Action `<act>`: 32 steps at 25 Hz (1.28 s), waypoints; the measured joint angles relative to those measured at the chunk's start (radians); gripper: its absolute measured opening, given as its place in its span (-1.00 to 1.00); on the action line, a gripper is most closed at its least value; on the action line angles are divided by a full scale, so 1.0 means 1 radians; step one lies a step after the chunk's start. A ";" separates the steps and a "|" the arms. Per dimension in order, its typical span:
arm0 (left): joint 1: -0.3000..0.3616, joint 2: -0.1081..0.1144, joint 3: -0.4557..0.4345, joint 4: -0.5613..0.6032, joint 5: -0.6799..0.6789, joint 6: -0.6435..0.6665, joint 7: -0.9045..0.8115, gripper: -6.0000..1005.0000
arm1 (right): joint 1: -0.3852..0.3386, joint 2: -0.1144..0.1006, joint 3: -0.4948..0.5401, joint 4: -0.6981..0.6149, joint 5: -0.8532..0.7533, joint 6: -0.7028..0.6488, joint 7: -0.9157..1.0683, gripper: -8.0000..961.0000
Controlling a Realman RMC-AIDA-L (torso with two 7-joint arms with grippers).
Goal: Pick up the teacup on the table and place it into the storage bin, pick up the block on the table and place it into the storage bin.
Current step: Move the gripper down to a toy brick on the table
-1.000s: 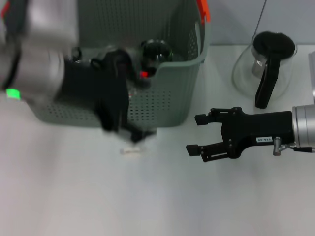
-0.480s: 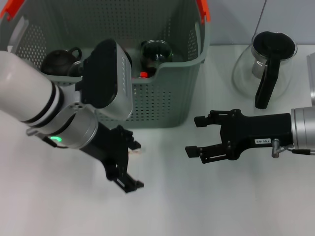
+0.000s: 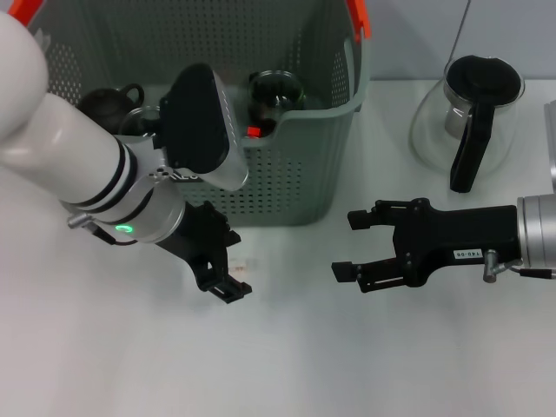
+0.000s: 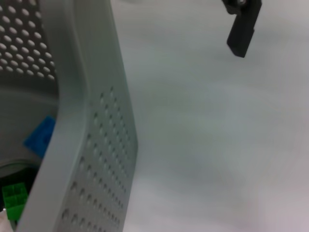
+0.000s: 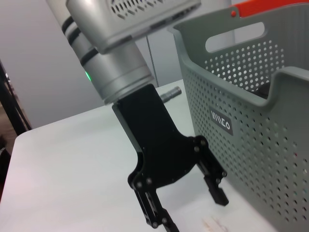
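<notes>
Storage bin (image 3: 287, 165) taken as landmark. Left gripper (image 3: 228, 268) is held low just in front of the bin's front wall, fingers spread, over a small pale block (image 3: 248, 264) lying on the table (image 3: 287, 365). A dark teacup (image 3: 106, 102) is seen inside the bin. Right gripper (image 3: 352, 245) is parked right of the bin, fingers spread, nothing held.

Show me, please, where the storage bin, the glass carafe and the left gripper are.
storage bin (image 3: 287, 187): head view, perforated front wall.
glass carafe (image 3: 432, 126): head view, clear glass body.
left gripper (image 5: 193, 210): right wrist view, between its open fingers.
</notes>
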 joint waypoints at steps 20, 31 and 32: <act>-0.029 -0.001 0.011 -0.137 0.004 -0.142 0.012 0.16 | 0.005 -0.002 0.000 0.001 0.000 0.009 -0.010 0.93; -0.035 0.000 0.011 -0.178 0.015 -0.165 0.013 0.11 | 0.002 -0.001 0.000 0.004 0.000 0.012 -0.011 0.93; -0.035 -0.001 0.011 -0.179 0.015 -0.165 0.013 0.11 | 0.002 -0.001 0.000 0.004 0.000 0.012 -0.011 0.93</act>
